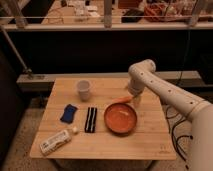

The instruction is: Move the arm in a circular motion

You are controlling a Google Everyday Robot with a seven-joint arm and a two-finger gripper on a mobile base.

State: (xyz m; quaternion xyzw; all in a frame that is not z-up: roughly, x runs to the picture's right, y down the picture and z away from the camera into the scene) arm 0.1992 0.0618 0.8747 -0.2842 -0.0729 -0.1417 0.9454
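The glossy white arm (165, 92) reaches in from the lower right, bends at a rounded joint (141, 70) over the table's right side and drops to a narrow pale tip. The gripper (135, 101) hangs just above the wooden table (105, 140), right behind the far rim of the orange bowl (120, 119). An orange carrot-like piece (122, 100) lies next to the tip; whether they touch I cannot tell.
On the table stand a white cup (83, 90), a blue sponge (68, 113), a black striped packet (90, 119) and a white bottle lying down (56, 140). A dark railing and glass wall (105, 25) run behind. Cables (175, 125) hang at the right.
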